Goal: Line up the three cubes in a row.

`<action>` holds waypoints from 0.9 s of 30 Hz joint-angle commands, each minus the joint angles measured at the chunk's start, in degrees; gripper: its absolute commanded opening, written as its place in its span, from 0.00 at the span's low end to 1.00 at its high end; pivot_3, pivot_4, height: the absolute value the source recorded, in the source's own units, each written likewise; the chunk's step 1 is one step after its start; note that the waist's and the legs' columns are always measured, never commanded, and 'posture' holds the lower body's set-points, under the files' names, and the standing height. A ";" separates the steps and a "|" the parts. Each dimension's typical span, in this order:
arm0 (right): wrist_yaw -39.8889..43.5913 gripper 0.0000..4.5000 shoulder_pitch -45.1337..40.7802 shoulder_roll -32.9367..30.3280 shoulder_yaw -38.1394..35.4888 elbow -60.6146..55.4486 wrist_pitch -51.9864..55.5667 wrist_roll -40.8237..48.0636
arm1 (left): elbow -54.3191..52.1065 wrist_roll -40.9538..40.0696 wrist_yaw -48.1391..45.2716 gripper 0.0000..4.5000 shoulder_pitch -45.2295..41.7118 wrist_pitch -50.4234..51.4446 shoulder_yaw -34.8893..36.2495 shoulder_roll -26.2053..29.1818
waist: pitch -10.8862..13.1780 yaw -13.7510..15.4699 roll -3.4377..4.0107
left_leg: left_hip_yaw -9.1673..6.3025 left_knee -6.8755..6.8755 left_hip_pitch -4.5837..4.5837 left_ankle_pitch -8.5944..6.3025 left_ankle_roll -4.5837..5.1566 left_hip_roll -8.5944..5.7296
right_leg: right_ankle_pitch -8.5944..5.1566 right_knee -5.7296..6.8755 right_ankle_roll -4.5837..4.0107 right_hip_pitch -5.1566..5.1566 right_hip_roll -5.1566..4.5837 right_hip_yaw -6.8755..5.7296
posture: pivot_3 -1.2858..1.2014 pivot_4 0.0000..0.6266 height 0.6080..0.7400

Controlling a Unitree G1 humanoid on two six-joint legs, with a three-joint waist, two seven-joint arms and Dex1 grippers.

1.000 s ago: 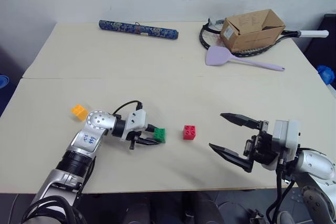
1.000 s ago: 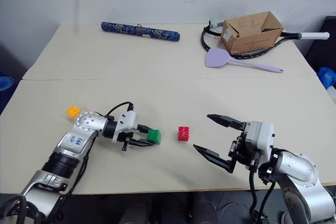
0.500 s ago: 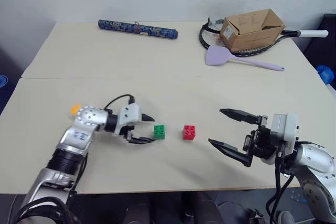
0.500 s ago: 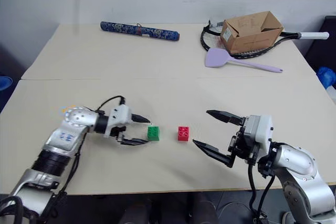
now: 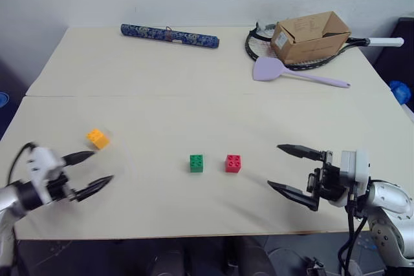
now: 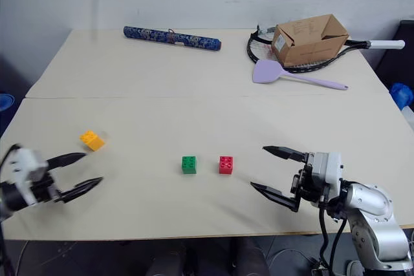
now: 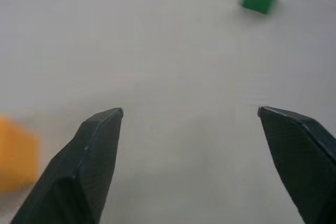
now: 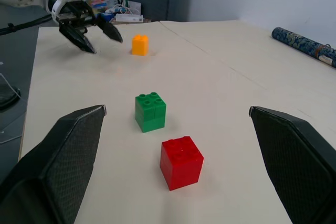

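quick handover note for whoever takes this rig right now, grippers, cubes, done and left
Left gripper: open, empty, near the table's left front edge, just in front of the yellow-orange studded plastic cube.
Right gripper: open, empty, hovering right of the red studded plastic cube.
Cubes: the green studded plastic cube and the red one sit side by side with a small gap, on the beige table. The yellow-orange one lies apart, far left and slightly farther back.
Done: green and red are lined up.
Left: bring the yellow-orange cube into the row beside green.
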 commanded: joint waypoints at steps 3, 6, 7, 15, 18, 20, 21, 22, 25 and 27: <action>3.33 1.00 0.12 1.92 -0.55 3.04 -5.13 -0.71 | 4.04 -2.69 8.08 1.00 5.56 0.09 11.41 -3.36 | 0.00 -0.01 0.00 | 0.02 0.00 0.03 -0.01 -0.01 0.00 | 0.00 0.02 0.00 0.01 0.00 0.01 | 0.52 0.24 1.00; 5.21 1.00 1.65 2.79 -1.42 4.86 -8.57 -1.11 | 9.89 -4.02 9.29 1.00 8.06 0.61 15.18 -3.80 | -0.01 0.02 -0.01 | 0.01 -0.02 0.06 -0.07 -0.05 0.00 | 0.00 0.02 -0.01 0.00 0.00 0.01 | 0.52 0.24 1.00; 5.72 1.00 2.31 2.97 -1.77 5.19 -9.54 -1.15 | 10.78 -5.09 9.45 1.00 7.76 1.64 15.68 -3.58 | -0.01 0.08 -0.01 | 0.01 -0.02 0.04 -0.09 -0.05 0.00 | -0.01 0.02 -0.02 -0.01 0.00 0.00 | 0.52 0.24 1.00; 8.39 1.00 5.18 3.64 -2.48 7.22 -13.92 -0.59 | 13.48 -3.73 4.09 1.00 -4.78 2.75 4.14 3.69 | -0.13 1.47 -0.17 | -0.10 -0.03 0.05 -0.21 -0.24 -0.10 | -0.01 0.05 -0.03 0.04 -0.17 -0.10 | 0.52 0.24 1.00; 9.95 1.00 5.27 3.26 -1.90 8.08 -13.89 -0.46 | 22.06 0.67 2.75 1.00 -15.78 -0.36 -3.31 7.23 | -0.13 1.41 -0.09 | -0.10 -0.03 0.03 -0.17 -0.24 -0.11 | -0.01 0.06 -0.03 0.02 -0.15 -0.13 | 0.52 0.24 1.00; 10.41 1.00 4.95 3.18 -1.58 8.52 -14.10 -0.85 | 27.84 3.36 2.18 1.00 -22.49 -2.29 -7.74 8.07 | -0.14 1.14 -0.02 | -0.06 -0.04 0.03 -0.10 -0.11 -0.11 | -0.01 0.07 -0.02 0.01 -0.11 -0.12 | 0.52 0.24 1.00; 10.49 1.00 4.85 3.19 -1.50 8.60 -14.18 -0.97 | 30.03 4.23 1.91 1.00 -24.66 -3.27 -9.07 8.31 | -0.13 0.85 -0.03 | 0.01 -0.05 0.05 -0.10 -0.10 -0.11 | -0.01 0.09 -0.02 0.00 -0.09 -0.11 | 0.52 0.24 1.00; 10.38 1.00 4.67 3.37 -1.40 8.74 -14.44 -1.22 | 33.09 5.52 1.78 1.00 -27.69 -4.26 -10.80 8.55 | -0.13 0.38 -0.03 | 0.10 -0.05 0.04 -0.09 -0.09 -0.10 | -0.01 0.10 -0.02 -0.02 -0.04 -0.11 | 0.52 0.24 1.00; 9.74 1.00 4.61 3.94 -1.30 8.85 -15.19 -1.88 | 40.63 8.95 0.77 1.00 -33.84 -8.06 -14.99 9.51 | -0.12 -0.50 -0.06 | 0.26 -0.05 0.03 -0.08 -0.07 -0.02 | 0.01 0.21 0.00 -0.07 0.13 -0.15 | 0.52 0.24 1.00; 9.38 1.00 4.98 4.38 -1.31 9.17 -15.93 -2.44 | 44.00 9.66 -0.70 1.00 -36.21 -9.14 -16.46 9.76 | -0.12 -0.72 -0.07 | 0.28 -0.05 0.02 -0.08 -0.07 0.00 | 0.01 0.20 0.00 -0.07 0.16 -0.17 | 0.52 0.24 1.00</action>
